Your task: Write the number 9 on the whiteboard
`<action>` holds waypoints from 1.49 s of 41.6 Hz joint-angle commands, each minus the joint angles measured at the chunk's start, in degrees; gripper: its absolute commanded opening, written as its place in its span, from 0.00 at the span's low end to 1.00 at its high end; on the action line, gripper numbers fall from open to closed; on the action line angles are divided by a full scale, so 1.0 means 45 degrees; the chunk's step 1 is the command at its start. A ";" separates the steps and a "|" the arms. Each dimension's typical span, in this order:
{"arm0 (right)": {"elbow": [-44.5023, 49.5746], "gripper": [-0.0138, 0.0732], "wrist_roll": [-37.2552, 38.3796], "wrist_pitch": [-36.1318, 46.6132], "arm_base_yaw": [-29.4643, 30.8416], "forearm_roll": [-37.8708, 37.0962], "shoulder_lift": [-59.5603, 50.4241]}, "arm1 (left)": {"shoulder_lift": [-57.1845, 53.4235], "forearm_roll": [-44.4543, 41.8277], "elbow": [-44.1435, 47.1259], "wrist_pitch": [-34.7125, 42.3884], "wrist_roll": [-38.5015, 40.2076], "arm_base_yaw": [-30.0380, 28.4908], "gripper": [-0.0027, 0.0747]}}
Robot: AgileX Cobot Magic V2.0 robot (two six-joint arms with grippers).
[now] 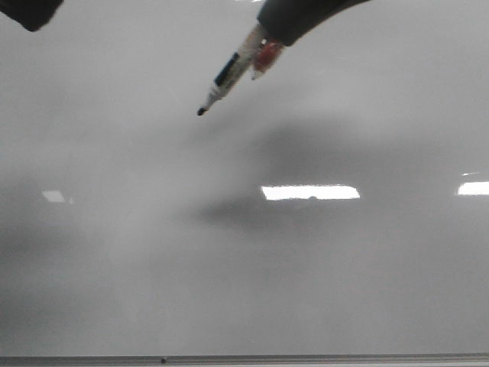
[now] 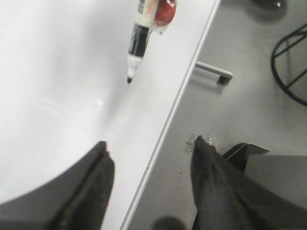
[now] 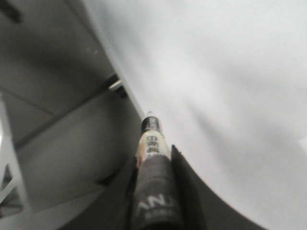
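Right claw [image 1: 256, 53], upper centre of the front frame, pinches a marker [image 1: 225, 76], tip angled down-left, seemingly above the board [image 1: 114, 267]. Board fills the frame; no 9 visible on it. Left claw [image 2: 151, 158] spread, empty, straddling the board edge. Risks: tilted tip skips or drags, marker slips in the pinch, stroke smears; tip contact can't be judged.
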State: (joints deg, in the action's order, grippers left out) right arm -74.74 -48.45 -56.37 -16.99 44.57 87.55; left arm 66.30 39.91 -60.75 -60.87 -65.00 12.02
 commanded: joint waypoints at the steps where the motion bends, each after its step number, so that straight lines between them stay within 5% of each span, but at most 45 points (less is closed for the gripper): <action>1: 0.0769 0.09 0.0025 0.2685 0.0277 0.1304 -0.0772 | -0.0988 0.0921 0.0434 0.0579 0.0287 -0.0940 0.13; 3: 0.1225 0.09 -0.0171 0.3744 0.0162 0.1857 -0.0722 | -0.1666 0.1535 0.1390 0.1122 0.0287 -0.1605 0.01; 13: 0.1444 0.09 -0.2019 0.6297 -0.0929 0.3813 -0.0124 | -0.4638 0.3205 0.4634 0.3945 0.0176 -0.2564 0.01; 22: 0.1420 0.09 -0.2080 0.7548 -0.0992 0.4399 0.0488 | -0.6021 0.3334 0.5625 0.4473 0.0176 -0.2564 0.01; 42: 0.0916 0.09 -0.2184 0.6201 -0.1177 0.4460 0.2176 | -0.6109 0.3411 0.5625 0.4339 0.0176 -0.2564 0.01; 62: 0.1091 0.09 -0.2195 0.6633 0.0103 0.4456 0.0465 | -0.6109 0.3411 0.5625 0.4296 0.0176 -0.2564 0.01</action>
State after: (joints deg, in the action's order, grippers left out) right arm -67.76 -57.57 -31.13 -17.21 63.81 92.21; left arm 38.86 52.08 -33.81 -43.09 -64.31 0.70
